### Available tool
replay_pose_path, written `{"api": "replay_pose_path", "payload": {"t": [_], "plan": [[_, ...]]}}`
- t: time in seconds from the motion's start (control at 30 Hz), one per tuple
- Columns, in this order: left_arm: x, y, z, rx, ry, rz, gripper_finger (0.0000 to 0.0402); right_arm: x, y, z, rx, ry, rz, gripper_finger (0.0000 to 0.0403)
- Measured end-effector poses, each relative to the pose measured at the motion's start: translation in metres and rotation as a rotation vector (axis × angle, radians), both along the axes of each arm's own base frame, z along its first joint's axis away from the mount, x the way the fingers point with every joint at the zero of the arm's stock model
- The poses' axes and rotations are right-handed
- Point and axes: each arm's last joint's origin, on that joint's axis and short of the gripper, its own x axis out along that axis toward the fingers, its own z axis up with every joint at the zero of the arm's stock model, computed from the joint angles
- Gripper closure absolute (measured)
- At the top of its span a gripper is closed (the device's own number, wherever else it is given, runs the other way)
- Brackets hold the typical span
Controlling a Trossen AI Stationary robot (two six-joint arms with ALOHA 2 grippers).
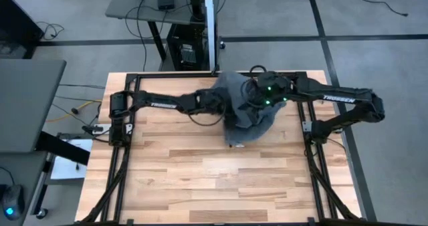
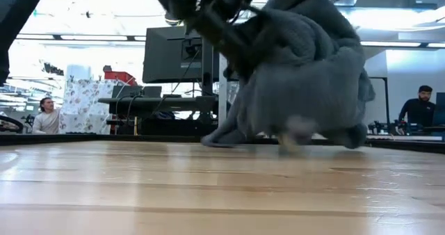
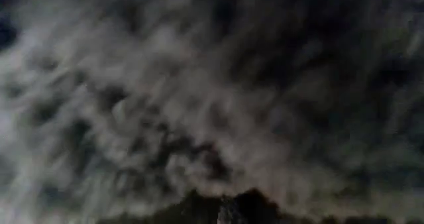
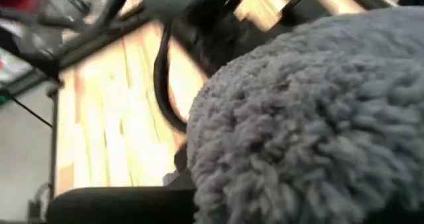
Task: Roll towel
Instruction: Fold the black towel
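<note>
Near the wooden table's (image 1: 200,179) far edge, the towel (image 1: 246,109) hangs bunched between both arms, the right gripper (image 1: 257,97) pinching it, the left gripper's (image 1: 224,104) fingers hidden in cloth so I cannot tell.

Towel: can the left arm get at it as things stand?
Probably yes: the left gripper is already at the towel, whose cloth fills the left wrist view; nothing stands between.

A robotics lab: monitor (image 2: 177,54), cabled desks (image 1: 157,2) (people seated behind), wooden test table (image 1: 200,179).
</note>
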Motion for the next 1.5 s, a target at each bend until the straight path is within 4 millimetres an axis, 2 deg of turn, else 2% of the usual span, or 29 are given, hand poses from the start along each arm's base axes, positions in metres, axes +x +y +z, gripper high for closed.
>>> {"api": "replay_pose_path", "payload": {"t": [0.13,0.27,0.43,0.5,0.57,0.67,0.73,0.9,1.07,1.23,1.37,1.5], "plan": [[-0.017,-0.012,0.032,-0.052,0.276,-0.013,0.0361,0.002,0.016,-0.004,-0.041,0.035,0.063,0.0399],[-0.042,-0.03,0.062,-0.105,0.478,-0.01,0.0361,0.017,0.036,-0.018,-0.079,0.094,0.151,0.0399],[-0.079,-0.057,0.109,-0.151,0.474,0.013,0.0361,0.031,0.055,-0.036,-0.093,0.162,0.213,0.0399],[-0.094,-0.071,0.116,-0.177,0.456,0.024,0.0361,0.033,0.058,-0.04,-0.098,0.181,0.22,0.0399],[-0.105,-0.085,0.113,-0.203,0.437,0.051,0.0361,0.034,0.059,-0.041,-0.088,0.183,0.208,0.0399],[-0.113,-0.107,0.093,-0.247,0.359,0.109,0.0361,0.034,0.057,-0.041,-0.063,0.181,0.174,0.0399],[-0.112,-0.123,0.067,-0.301,0.285,0.127,0.0361,0.034,0.054,-0.041,-0.046,0.182,0.149,0.0399],[-0.104,-0.154,-0.03,-0.406,0.145,0.171,0.0361,0.034,0.048,-0.041,-0.013,0.181,0.096,0.0399],[-0.1,-0.151,-0.113,-0.384,0.187,0.245,0.0361,0.035,0.049,-0.041,0.036,0.179,0.049,0.0399],[-0.062,-0.133,-0.135,-0.359,0.074,0.208,0.0362,0.043,0.057,-0.038,0.124,0.065,-0.003,0.0399],[-0.026,-0.11,-0.131,-0.308,-0.006,0.111,0.0362,0.054,0.076,-0.022,0.17,-0.142,0.057,0.0399],[-0.004,-0.082,-0.116,-0.282,0.051,-0.011,0.0362,0.053,0.096,-0.019,0.194,-0.169,0.116,0.0399]]}}
